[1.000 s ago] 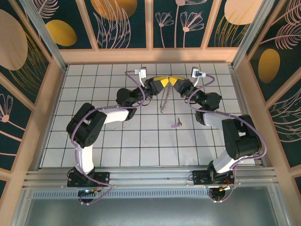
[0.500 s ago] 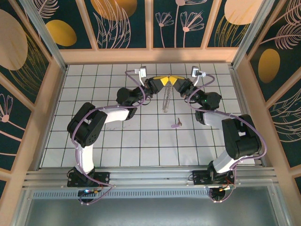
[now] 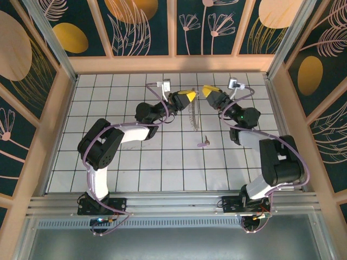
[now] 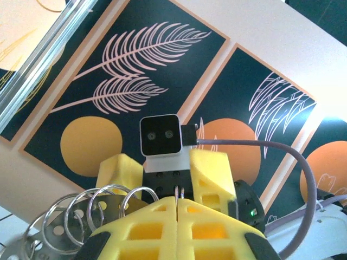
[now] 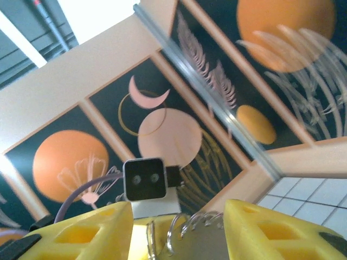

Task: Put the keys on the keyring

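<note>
The keyring (image 3: 193,116), a pale coil of wire rings, hangs down from my left gripper (image 3: 187,97) toward the tiled floor. My left gripper (image 4: 177,199) is shut on a thin wire end of it, and the silver rings (image 4: 100,208) curl off to the left of its yellow fingers. A little to the right, my right gripper (image 3: 209,92) stands open and apart from the coil. From the right wrist, the keyring's rings (image 5: 203,226) show between the spread yellow fingers (image 5: 265,230) of my right gripper (image 5: 179,210), untouched. The small mauve-pink key (image 3: 203,143) lies on the tiles below the keyring.
White tiled floor (image 3: 162,162) with wooden walls round it. Both arms reach to the far middle, elbows out to the sides. A metal rail (image 3: 173,203) runs along the near edge.
My right gripper has opened, let go of the keyring's top and drawn back to the right. The left gripper has shut on the keyring, which has swung slightly right.
</note>
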Controlling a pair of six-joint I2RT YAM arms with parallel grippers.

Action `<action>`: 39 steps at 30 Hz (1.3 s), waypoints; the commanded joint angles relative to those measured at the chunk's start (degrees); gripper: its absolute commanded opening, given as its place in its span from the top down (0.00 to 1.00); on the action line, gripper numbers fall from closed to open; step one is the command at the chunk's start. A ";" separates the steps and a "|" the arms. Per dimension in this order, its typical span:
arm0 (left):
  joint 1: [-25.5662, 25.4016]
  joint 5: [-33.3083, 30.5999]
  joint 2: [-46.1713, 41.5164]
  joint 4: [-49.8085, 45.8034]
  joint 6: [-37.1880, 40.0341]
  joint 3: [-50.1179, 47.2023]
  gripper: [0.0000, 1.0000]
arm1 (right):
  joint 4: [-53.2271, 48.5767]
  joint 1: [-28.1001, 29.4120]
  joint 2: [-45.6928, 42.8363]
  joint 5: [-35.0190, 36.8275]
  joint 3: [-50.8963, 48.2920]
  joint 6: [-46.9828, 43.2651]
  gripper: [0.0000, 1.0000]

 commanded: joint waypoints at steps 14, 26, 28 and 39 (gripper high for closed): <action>2.37 -0.80 -8.30 -6.59 10.34 -4.73 1.00 | -41.78 6.80 -16.29 24.83 1.97 -20.65 0.46; 3.45 -2.61 -9.26 -4.60 10.16 -8.64 1.00 | -50.09 14.29 -12.28 32.59 7.50 -22.97 0.46; 3.50 -2.92 -9.04 -3.67 9.15 -8.76 1.00 | -50.24 14.33 -13.66 33.41 7.31 -23.16 0.46; 3.48 -2.53 -8.76 -5.25 9.22 -6.62 1.00 | -52.21 14.79 -17.14 35.31 8.35 -25.44 0.46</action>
